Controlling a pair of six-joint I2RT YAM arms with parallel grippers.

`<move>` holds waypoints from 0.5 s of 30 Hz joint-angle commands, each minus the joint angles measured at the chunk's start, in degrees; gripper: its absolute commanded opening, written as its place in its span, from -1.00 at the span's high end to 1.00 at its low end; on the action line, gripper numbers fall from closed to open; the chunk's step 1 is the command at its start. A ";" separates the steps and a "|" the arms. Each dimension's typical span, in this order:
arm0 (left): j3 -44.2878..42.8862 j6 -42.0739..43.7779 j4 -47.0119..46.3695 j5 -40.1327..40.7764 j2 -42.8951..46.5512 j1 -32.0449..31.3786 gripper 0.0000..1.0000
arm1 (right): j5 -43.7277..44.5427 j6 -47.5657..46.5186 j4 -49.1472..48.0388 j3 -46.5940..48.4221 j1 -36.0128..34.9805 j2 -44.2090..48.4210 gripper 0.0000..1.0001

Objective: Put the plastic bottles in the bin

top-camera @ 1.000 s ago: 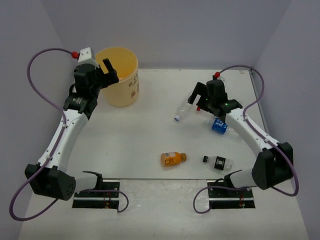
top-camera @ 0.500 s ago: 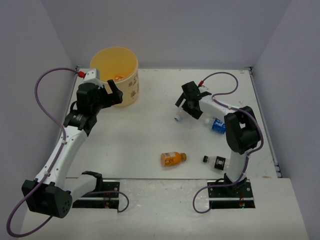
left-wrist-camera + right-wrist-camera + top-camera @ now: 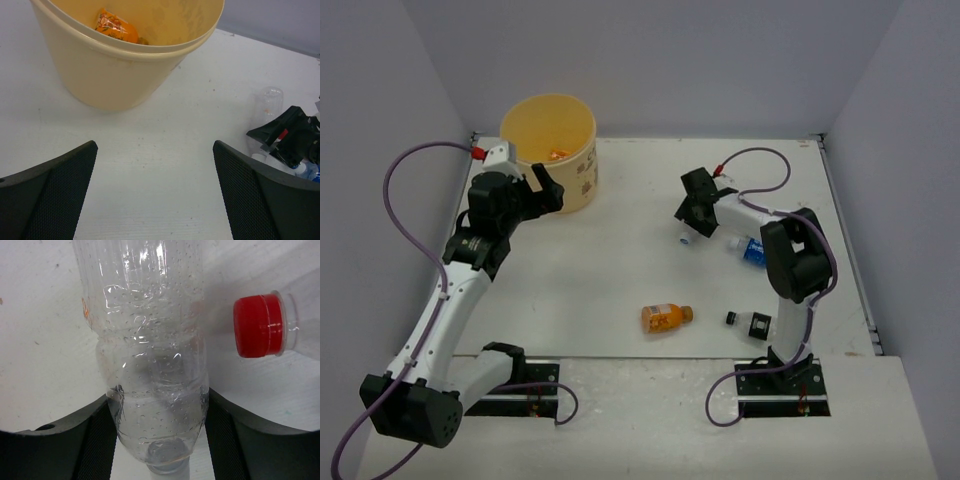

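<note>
Plastic bottles, general: small and lying on their sides. One is inside the bin; the others are on the table, to the right of the bin.
Bin: a round pale-yellow bucket with dark printed marks on its side. It stands upright and is far larger than any bottle.
Orange bottle in bin: orange wrapper, lying against the inner wall.
Clear bottle: no label, walls beaded with droplets. It lies flat on the table well to the right of the bin.
Red-capped bottle: clear neck and red cap, just beside the clear bottle. Its body is out of frame.
Blue-label bottle: farther right of the bin than the clear bottle, partly under the right arm.
Second orange bottle: brown cap, right of the bin and nearer the arm bases.
Black-label bottle: clear body, farthest from the bin, near the front edge.
Left gripper: jaws spread wide, holding and touching nothing. It hovers just short of the bin's near wall, and its mesh-faced fingers frame bare table.
Right gripper: down over the clear bottle, well to the right of the bin. Its fingers are closed in against both sides of the bottle near the neck end. The bottle rests on the table.
</note>
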State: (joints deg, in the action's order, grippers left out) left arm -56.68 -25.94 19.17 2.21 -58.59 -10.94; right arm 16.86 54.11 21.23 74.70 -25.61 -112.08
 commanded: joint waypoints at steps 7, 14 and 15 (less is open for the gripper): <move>2.87 -2.17 -8.64 -19.08 0.24 -0.22 -1.00 | -19.78 -25.93 -24.68 -10.02 -1.19 14.51 0.44; 4.14 -3.94 -16.63 -27.38 -4.37 -5.99 -1.00 | -46.93 -35.62 -32.50 -17.18 -5.59 24.06 0.43; 3.61 -3.94 -17.40 -26.52 -5.19 -8.35 -1.00 | -49.97 -36.10 -32.94 -17.47 -6.50 24.93 0.42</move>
State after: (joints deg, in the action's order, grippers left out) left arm -52.83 -28.42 9.17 -19.43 -61.44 -13.73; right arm -13.89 25.93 -3.34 59.01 -28.44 -92.04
